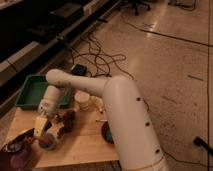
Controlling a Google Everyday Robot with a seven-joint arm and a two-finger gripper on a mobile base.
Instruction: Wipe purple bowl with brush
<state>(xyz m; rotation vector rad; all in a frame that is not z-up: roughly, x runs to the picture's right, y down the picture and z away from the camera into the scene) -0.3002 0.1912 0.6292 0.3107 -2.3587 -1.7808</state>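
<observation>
**Brush in my claw, near the purple bowl**

My claw [41,127] is clamped on the brush [39,121], low over the left part of the wooden tabletop [85,147]. The purple bowl [15,153] sits at the near left corner, close beside the brush; I cannot tell what it holds. The green tray [30,105] lies far left, with a white cup [82,100] to its right.

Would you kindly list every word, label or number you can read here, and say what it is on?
None can be read.
Small marks on the arm's wrist are too blurred to read.
The gripper hangs above the wooden table, at the brush; no lettering shows there.
</observation>
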